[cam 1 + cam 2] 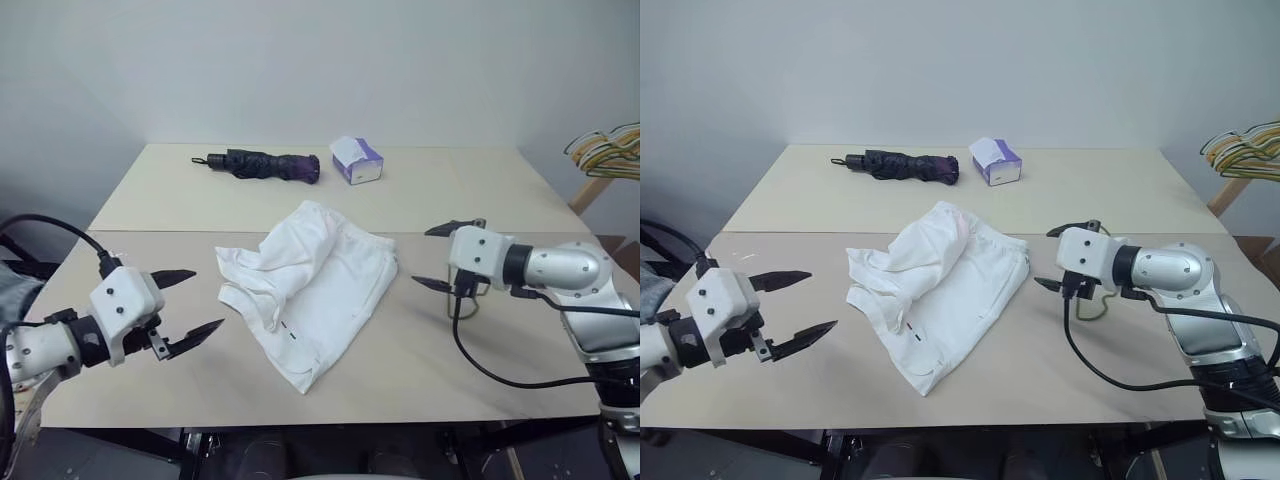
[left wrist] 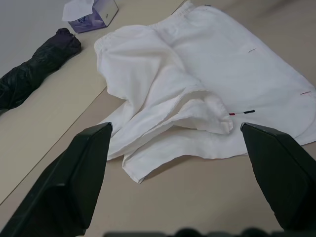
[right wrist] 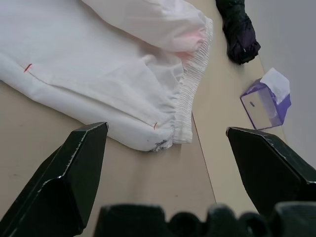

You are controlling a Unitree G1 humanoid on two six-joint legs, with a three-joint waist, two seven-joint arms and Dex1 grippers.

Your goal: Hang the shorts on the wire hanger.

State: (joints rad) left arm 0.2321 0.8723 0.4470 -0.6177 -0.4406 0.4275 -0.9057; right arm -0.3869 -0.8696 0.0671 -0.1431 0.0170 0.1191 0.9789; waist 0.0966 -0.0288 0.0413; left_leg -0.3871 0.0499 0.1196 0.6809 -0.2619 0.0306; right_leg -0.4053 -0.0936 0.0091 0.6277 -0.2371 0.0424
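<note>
The large white cloth shorts [image 1: 310,285] lie crumpled in the middle of the beige worktop [image 1: 480,190]. The left hand [image 1: 190,305] hovers just beside their left edge, fingers spread wide and holding nothing. The right hand [image 1: 440,256] hovers by the gathered waistband, likewise open and empty. A folded black umbrella [image 1: 265,164] and a white-and-purple tissue box [image 1: 356,160] sit farther back.
</note>
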